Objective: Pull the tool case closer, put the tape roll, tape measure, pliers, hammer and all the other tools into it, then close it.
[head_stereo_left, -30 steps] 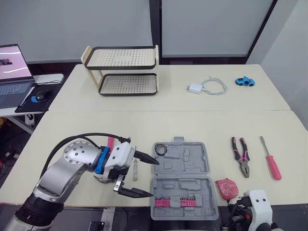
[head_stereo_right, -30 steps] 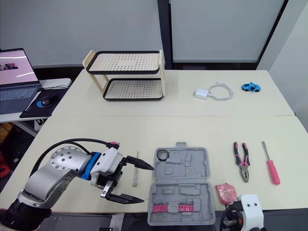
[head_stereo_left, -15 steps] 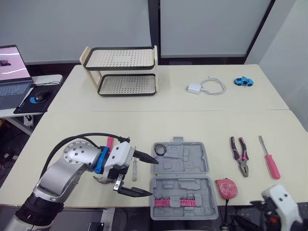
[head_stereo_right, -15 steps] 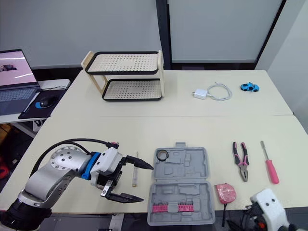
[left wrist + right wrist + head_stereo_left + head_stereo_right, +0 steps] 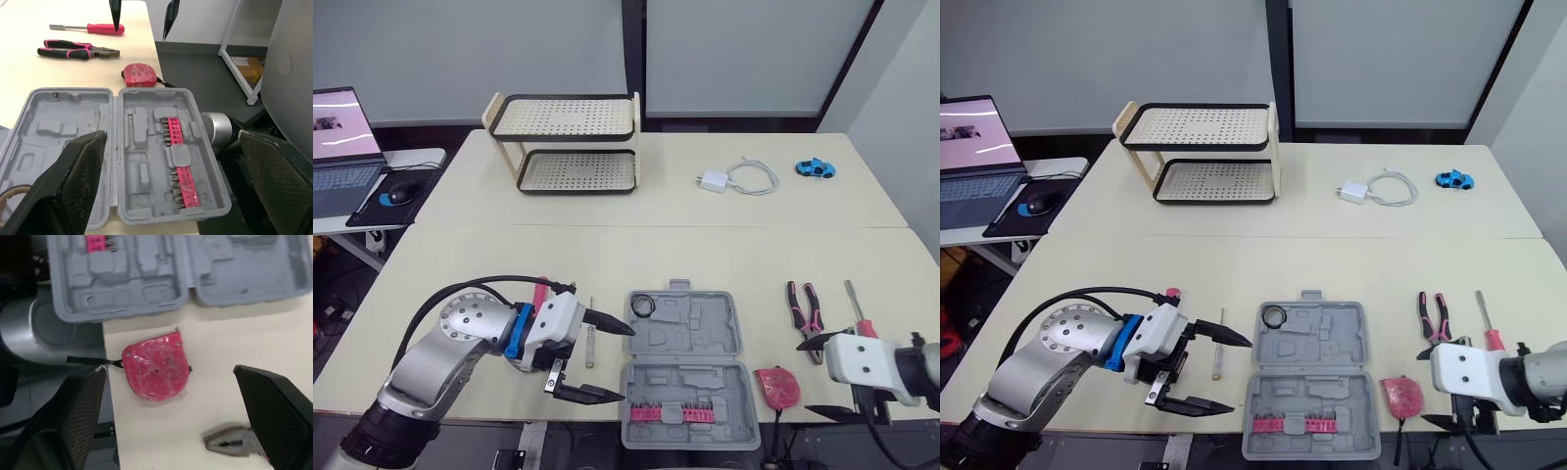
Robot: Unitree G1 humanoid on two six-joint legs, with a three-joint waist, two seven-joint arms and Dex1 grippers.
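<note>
Since one second ago the right gripper (image 5: 803, 377) has come up from below the near edge of the table (image 5: 607, 255). It now hangs with its jaws spread wide, one tip close to the pliers (image 5: 98, 51) and the pink tape measure (image 5: 156, 366) lying between them in the right wrist view. Meanwhile the left gripper (image 5: 625, 362) has stayed in its place, jaws also spread, just beside the left end of the open grey tool case (image 5: 685, 338). This case lies flat at the near edge, with the black tape roll (image 5: 640, 305) already in its far half, and its near half seems to reach out over the edge. At the very edge sits the tape measure too, its strap hanging down. I judge the main risk is there: a jaw landing off-centre can push the tape measure off the table, and a press on the case's near half can tip it down. One jaw may also catch the pliers or the pink screwdriver (image 5: 102, 28).
</note>
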